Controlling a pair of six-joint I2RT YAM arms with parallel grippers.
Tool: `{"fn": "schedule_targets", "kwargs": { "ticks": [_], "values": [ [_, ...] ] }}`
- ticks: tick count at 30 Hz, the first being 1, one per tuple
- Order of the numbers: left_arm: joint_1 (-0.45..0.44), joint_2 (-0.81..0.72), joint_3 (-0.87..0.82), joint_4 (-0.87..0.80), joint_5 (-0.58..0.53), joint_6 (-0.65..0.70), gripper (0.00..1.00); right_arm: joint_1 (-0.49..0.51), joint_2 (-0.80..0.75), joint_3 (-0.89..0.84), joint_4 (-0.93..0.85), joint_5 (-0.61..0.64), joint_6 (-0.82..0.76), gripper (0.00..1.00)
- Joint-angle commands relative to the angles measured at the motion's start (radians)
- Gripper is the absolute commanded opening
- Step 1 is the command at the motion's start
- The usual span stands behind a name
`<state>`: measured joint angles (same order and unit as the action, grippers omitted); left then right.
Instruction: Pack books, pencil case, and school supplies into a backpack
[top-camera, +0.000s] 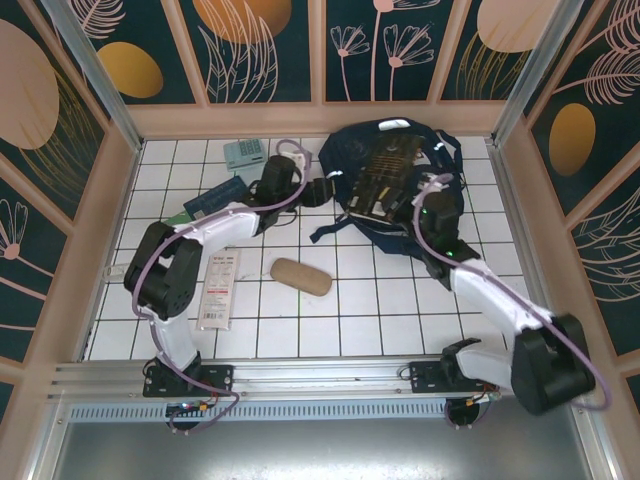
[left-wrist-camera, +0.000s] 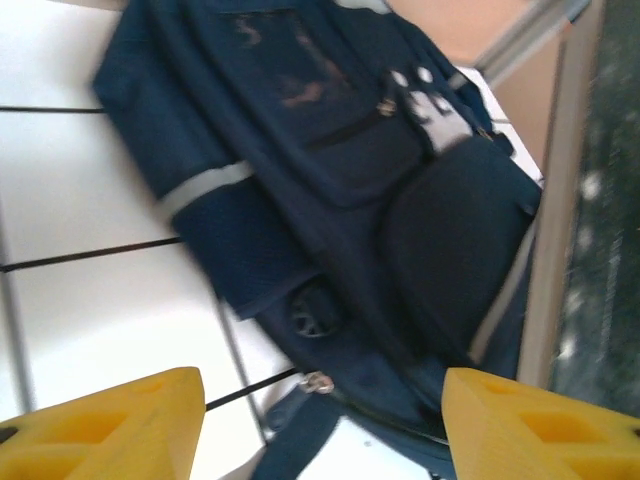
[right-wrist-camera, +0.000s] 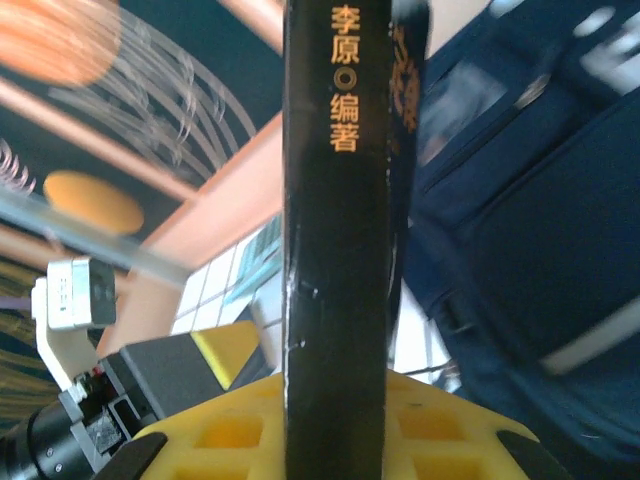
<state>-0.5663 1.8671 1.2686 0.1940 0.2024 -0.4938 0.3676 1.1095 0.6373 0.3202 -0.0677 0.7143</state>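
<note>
The navy backpack (top-camera: 432, 150) lies at the back right of the tiled table. A black book with gold pattern (top-camera: 383, 175) is held in the air above it, and my right gripper (top-camera: 418, 203) is shut on the book's near edge. In the right wrist view the book's black spine (right-wrist-camera: 335, 250) stands upright in that gripper (right-wrist-camera: 335, 425). My left gripper (top-camera: 320, 190) is open at the backpack's left side. Its yellow fingertips (left-wrist-camera: 100, 425) frame the backpack's fabric (left-wrist-camera: 330, 150) and a strap, gripping nothing. The tan pencil case (top-camera: 300, 276) lies mid-table. The white packet with red print (top-camera: 218, 288) lies to its left.
A teal calculator (top-camera: 243, 153) sits at the back left. A blue book (top-camera: 213, 197) and a green book (top-camera: 180, 215) lie beside the left arm. Wooden walls (top-camera: 110, 230) enclose the table on three sides. Backpack straps (top-camera: 335, 228) trail toward the middle.
</note>
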Motion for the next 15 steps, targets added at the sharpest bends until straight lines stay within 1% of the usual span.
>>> {"fn": "schedule_targets", "kwargs": {
  "ticks": [1, 3, 5, 9, 11, 15],
  "values": [
    [-0.065, 0.069, 0.095, -0.050, 0.016, 0.093, 0.61, -0.033, -0.180, -0.023, -0.115, 0.211, -0.042, 0.00],
    [-0.106, 0.109, 0.150, -0.077, 0.009, 0.121, 0.58, -0.071, -0.270, -0.033, -0.203, 0.270, -0.040, 0.00],
    [-0.143, 0.147, 0.201, -0.095, 0.005, 0.151, 0.56, -0.114, -0.335, -0.045, -0.257, 0.283, -0.046, 0.00],
    [-0.216, 0.232, 0.321, -0.155, -0.005, 0.214, 0.53, -0.178, -0.413, -0.046, -0.397, 0.350, -0.011, 0.00],
    [-0.247, 0.274, 0.380, -0.186, -0.038, 0.235, 0.53, -0.203, -0.449, -0.062, -0.416, 0.363, -0.013, 0.00],
    [-0.296, 0.356, 0.481, -0.249, -0.041, 0.282, 0.50, -0.255, -0.513, -0.084, -0.450, 0.376, -0.003, 0.00]
  ]
}}
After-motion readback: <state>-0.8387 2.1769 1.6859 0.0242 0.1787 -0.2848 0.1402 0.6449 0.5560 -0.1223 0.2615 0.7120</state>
